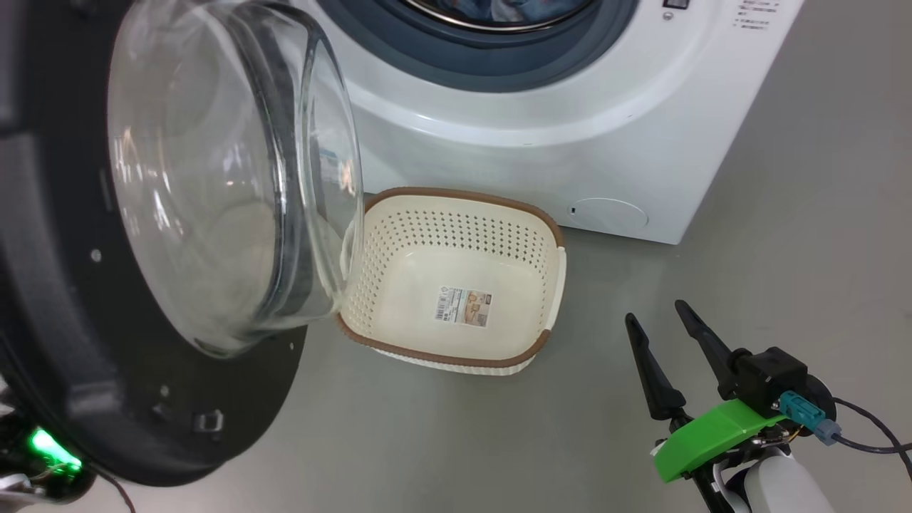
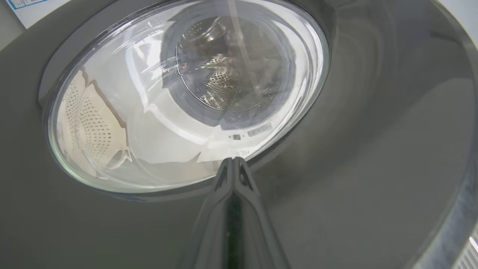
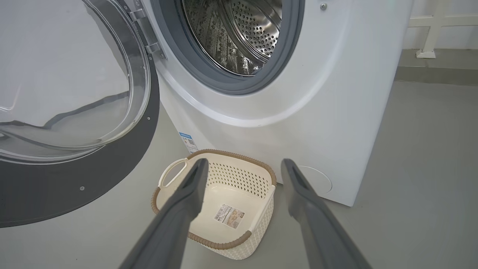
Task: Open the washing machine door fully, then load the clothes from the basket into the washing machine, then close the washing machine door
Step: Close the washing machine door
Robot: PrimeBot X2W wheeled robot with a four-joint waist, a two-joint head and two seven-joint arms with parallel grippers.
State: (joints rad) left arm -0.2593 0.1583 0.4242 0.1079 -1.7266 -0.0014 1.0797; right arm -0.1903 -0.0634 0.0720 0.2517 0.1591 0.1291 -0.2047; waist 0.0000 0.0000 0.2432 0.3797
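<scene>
While the washing machine door (image 1: 71, 320) hangs swung out from the washing machine (image 1: 570, 107), the right jaws stand spread wide and empty above the grey floor (image 1: 784, 249), their two long dark fingers (image 3: 179, 209) pointing toward the machine's white front. Just ahead of these jaws, and framed between the two fingers in the right wrist view, the basket (image 1: 456, 194) sits on the floor close against the machine, its bare bottom showing a label (image 1: 463, 306). Beyond the basket from the right jaws, the steel drum (image 3: 254, 30) opens inside its blue-grey gasket (image 3: 224, 84), and the round filter cap (image 1: 609, 214) lies low on the front panel, a little to their right. Blue and pale fabric, apparently the clothes (image 1: 499, 8), shows inside the drum at the top edge of the head view. The door, with its bulging glass window (image 1: 214, 178), stands well to the left of the right jaws and overlaps the basket's near-left rim in the head view. On the door's outer side, the left jaws are pressed together on nothing, their fingers (image 2: 233, 209) aimed at the glossy face with the tips right at the window's lower rim; whether they touch it cannot be told.
</scene>
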